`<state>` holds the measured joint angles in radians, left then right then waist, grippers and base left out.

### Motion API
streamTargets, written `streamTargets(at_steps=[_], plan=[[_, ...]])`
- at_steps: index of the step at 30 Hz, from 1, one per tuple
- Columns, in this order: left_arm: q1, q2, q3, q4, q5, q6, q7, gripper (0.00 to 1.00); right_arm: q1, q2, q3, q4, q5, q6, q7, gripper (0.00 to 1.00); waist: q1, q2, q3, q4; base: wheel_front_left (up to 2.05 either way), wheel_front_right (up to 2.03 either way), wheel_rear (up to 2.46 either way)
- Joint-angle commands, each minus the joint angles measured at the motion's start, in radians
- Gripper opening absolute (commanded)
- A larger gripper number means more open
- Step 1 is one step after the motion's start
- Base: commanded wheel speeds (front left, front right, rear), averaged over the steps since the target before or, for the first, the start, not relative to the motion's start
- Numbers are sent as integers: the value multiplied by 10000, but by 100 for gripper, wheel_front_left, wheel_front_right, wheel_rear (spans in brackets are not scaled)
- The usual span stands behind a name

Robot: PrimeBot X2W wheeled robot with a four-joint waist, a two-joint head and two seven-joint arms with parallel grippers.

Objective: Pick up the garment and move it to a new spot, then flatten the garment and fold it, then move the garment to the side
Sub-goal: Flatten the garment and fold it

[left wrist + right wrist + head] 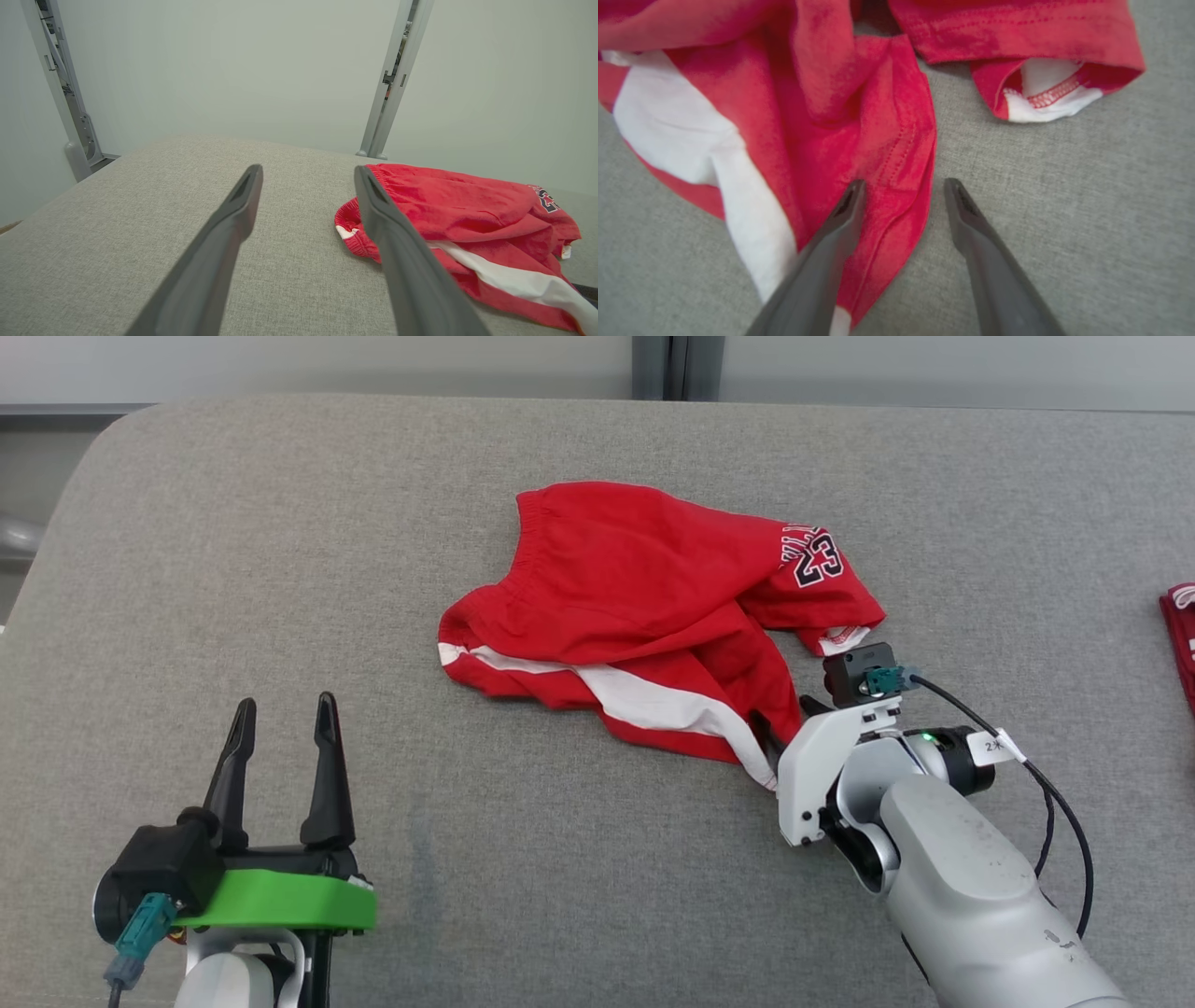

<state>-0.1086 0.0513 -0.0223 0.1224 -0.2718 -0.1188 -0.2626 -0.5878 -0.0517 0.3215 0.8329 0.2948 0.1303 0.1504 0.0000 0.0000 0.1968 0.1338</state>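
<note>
- A grey woven surface [280, 569] takes up most of the head view, with a pale wall along the top edge; in the left wrist view a metal post [392, 79] stands against that wall in the upper right.
- The garment [635, 597], a pair of red shorts with white side stripes and the number 23 printed near its upper right, lies crumpled just right of the head view's centre, its elastic waistband toward the left.
- The left gripper [285, 702] sits in the lower left of the head view, fingers pointing up the frame and spread apart with nothing between them. It is well apart from the garment, and a green bracket [280, 901] sits at its wrist.
- The right gripper [904, 183] is at the garment's lower right corner. In the right wrist view its fingers are parted: the left one lies over the red cloth, the right one over bare grey surface, and the stitched hem runs between them. They have not closed on the fabric.
- A black cable [1046, 784] loops beside the right forearm in the lower right of the head view.
- Another red item [1181, 644] peeks in at the right edge.
</note>
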Motion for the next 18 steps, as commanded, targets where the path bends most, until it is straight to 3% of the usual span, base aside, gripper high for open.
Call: streamTargets(at_steps=[1, 10, 18], plan=[[-70, -6, 71, 2, -102, 2, -23, 100, 151, 13, 71, 332, -181, 2, 16, 0, 0, 0, -22, -33, 0, 0, 0], [367, -2, 357, -60, -89, 54, -24, 100, 415, -263, -2059, -44, -1917, -7, -1165, 0, 0, 0, -421, -603, 0, 0, 0], [496, 0, 314, -156, -146, 93, -24, 100, 1115, -765, -3499, -1455, -2945, -7, -922, 0, 0, 0, -533, -1077, 0, 0, 0]])
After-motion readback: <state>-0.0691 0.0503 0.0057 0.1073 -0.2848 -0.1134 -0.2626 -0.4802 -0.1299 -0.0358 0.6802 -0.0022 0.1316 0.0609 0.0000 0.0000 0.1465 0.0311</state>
